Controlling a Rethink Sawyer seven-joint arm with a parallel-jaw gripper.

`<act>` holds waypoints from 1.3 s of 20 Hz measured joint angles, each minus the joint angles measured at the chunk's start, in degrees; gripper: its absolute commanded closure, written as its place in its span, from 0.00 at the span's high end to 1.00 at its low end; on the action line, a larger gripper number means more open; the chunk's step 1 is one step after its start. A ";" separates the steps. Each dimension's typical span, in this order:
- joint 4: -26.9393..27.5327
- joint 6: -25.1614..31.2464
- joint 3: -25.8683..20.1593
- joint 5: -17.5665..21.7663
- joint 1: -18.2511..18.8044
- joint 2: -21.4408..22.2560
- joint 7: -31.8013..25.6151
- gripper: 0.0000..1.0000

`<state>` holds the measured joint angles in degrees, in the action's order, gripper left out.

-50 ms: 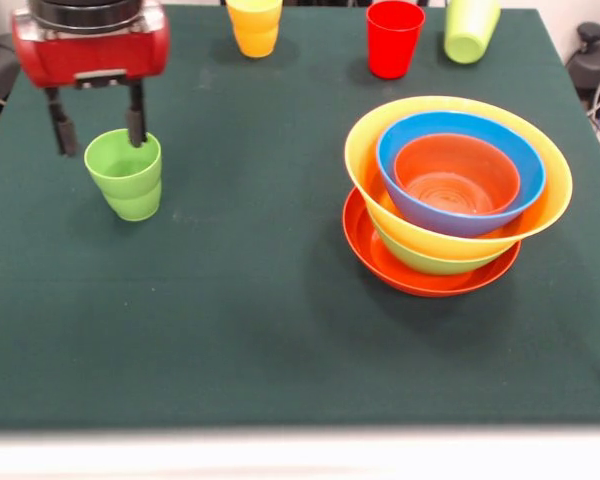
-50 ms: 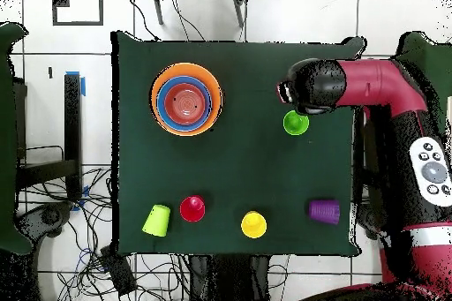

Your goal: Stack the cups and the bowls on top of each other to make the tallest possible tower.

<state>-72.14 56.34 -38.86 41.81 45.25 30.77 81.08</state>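
A light green cup (image 1: 125, 176) (image 2: 296, 123) stands upright on the green table at the left of the front view. My gripper (image 1: 98, 128) hangs open higher than it and off to its near side, one finger (image 1: 135, 122) clear of the cup's rim and the other finger (image 1: 61, 124) outside to its left. The tower of bowls (image 1: 450, 190) (image 2: 185, 99) sits to the right: a small orange bowl in a blue one, in a large yellow one, over a green one, on a wide red-orange bowl (image 1: 375, 255). In the overhead view the arm's head (image 2: 311, 86) hides the fingers.
Along the far edge in the front view stand a yellow cup (image 1: 254, 25) (image 2: 253, 223) and a red cup (image 1: 394, 37) (image 2: 192, 208); a second light green cup (image 1: 470, 28) (image 2: 157, 219) lies tipped. A purple cup (image 2: 324, 210) lies on its side near the arm.
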 measured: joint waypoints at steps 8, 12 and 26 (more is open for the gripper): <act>-0.71 -0.01 0.06 0.01 3.02 -2.80 -0.01 1.00; -1.16 0.00 0.07 0.02 3.18 -4.03 -0.01 1.00; 0.00 -3.12 -0.13 3.48 3.01 -10.49 -0.03 0.00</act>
<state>-72.14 53.21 -38.99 45.29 48.26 20.28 81.05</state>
